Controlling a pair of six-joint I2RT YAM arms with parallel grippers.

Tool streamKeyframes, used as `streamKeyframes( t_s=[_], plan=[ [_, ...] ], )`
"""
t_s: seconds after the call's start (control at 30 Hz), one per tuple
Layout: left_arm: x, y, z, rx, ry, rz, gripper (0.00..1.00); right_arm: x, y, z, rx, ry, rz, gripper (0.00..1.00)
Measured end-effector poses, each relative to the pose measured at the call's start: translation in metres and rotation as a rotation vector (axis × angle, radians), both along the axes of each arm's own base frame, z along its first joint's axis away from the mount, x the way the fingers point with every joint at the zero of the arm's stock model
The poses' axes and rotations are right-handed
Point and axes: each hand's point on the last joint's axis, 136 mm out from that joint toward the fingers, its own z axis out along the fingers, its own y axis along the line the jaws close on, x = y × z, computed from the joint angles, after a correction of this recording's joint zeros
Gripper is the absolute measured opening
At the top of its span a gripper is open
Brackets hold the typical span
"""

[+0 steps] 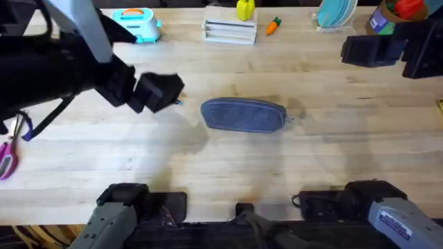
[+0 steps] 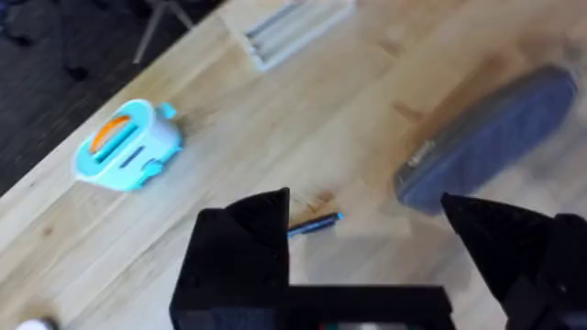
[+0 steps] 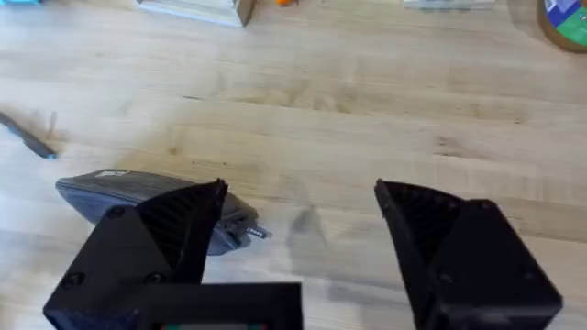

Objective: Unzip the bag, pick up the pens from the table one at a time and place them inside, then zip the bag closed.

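The right gripper (image 3: 298,215) hangs with jaws spread wide above the table (image 3: 367,110); the bag (image 3: 138,197) lies partly behind one finger, its metal pull (image 3: 257,232) between the jaws.

A robot test bench in a lab: two arm bases (image 1: 121,207) are fixed to the near edge of a plank table (image 1: 221,162). Beyond the denim bag (image 1: 243,114) at its middle stand play props: a toy toaster (image 1: 137,24) and a toy carrot (image 1: 273,26).

Overhead looking down, both wrist views sharing bag (image 1: 243,115)
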Motion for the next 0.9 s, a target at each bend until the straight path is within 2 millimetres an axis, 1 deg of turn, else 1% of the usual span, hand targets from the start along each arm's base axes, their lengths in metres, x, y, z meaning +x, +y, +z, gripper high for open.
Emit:
streamKeyframes(
  t_s=[0.07,0.13,0.27,0.43,0.5,0.53,0.6,0.73,0.9],
  plan=[
    [-0.006,-0.004,-0.010,0.048,0.025,-0.082,0.993,0.000,0.000,0.001,0.002,-0.003,0.002,0.996],
    [-0.008,-0.007,-0.015,0.106,0.012,-0.164,0.993,0.002,0.001,0.003,0.002,-0.014,0.002,0.996],
    [-0.006,-0.007,-0.017,0.206,-0.045,-0.259,0.993,0.002,0.002,0.004,0.008,-0.018,0.010,0.996],
    [-0.007,-0.009,-0.018,0.261,-0.080,-0.327,0.993,0.001,0.013,0.006,0.052,-0.018,0.060,0.996],
    [-0.007,-0.011,-0.021,0.281,-0.084,-0.373,0.992,0.001,0.016,0.006,0.062,-0.019,0.071,0.996],
    [-0.007,-0.017,-0.034,0.285,-0.053,-0.463,0.992,0.000,0.018,0.006,0.071,-0.019,0.081,0.997],
    [-0.003,-0.024,-0.042,0.262,-0.032,-0.522,0.992,0.000,0.019,0.007,0.073,-0.019,0.084,0.997],
    [0.007,-0.037,-0.065,0.182,0.038,-0.630,0.991,0.000,0.019,0.007,0.074,-0.019,0.085,0.997],
    [0.007,-0.049,-0.091,0.101,0.110,-0.757,0.991,0.000,0.020,0.007,0.076,-0.019,0.088,0.997]
  ],
)
